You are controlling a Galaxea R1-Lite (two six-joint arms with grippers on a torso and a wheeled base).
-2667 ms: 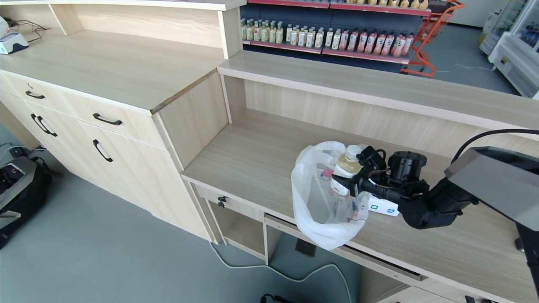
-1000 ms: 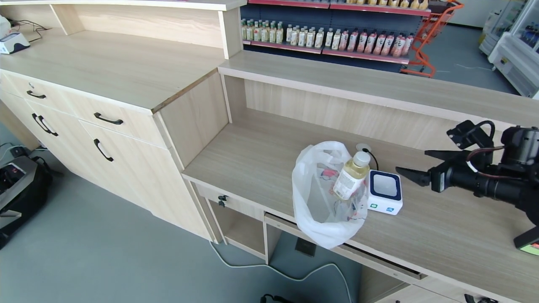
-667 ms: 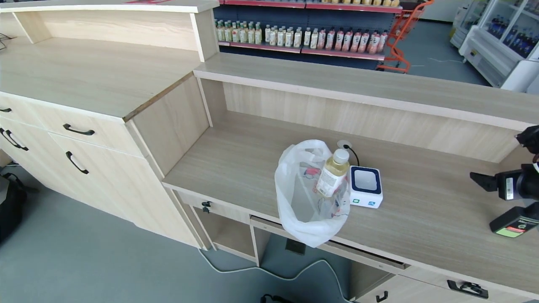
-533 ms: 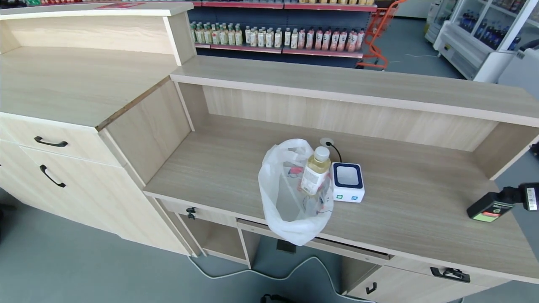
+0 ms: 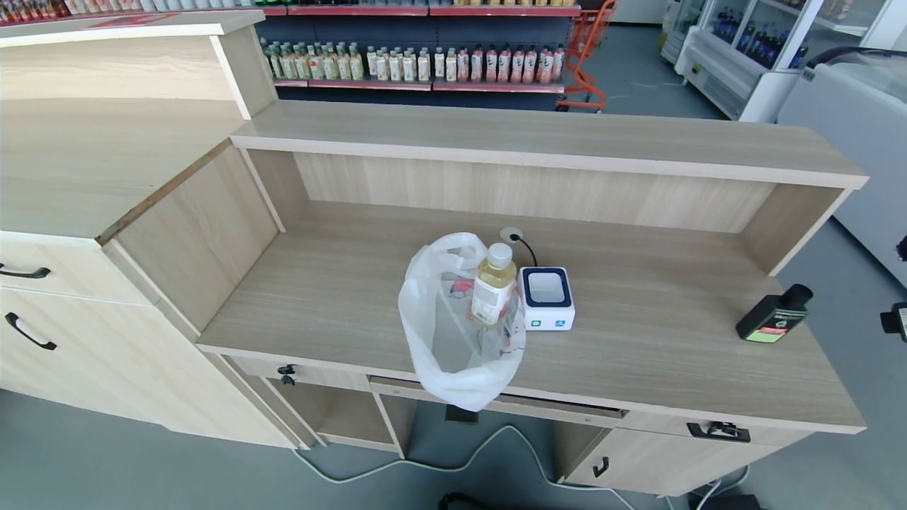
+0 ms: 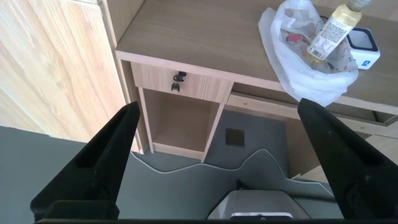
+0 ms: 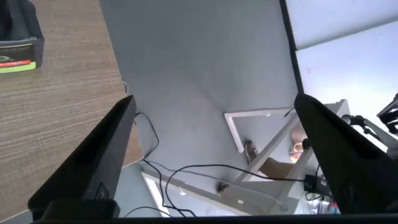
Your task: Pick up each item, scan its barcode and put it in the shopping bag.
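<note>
One pale bottle (image 5: pixel 494 290) is standing in the bag (image 5: pixel 425 333) at frame centre; one dark bottle (image 5: pixel 772 322) is standing at far right, probably awaiting scanning. I am holding left gripper (image 6: pixel 217 106) and right gripper (image 7: pixel 214 98) spread, empty.

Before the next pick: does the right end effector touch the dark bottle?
Apart. In the right wrist view the right end effector hangs open above the floor, the dark bottle clear of it.
</note>
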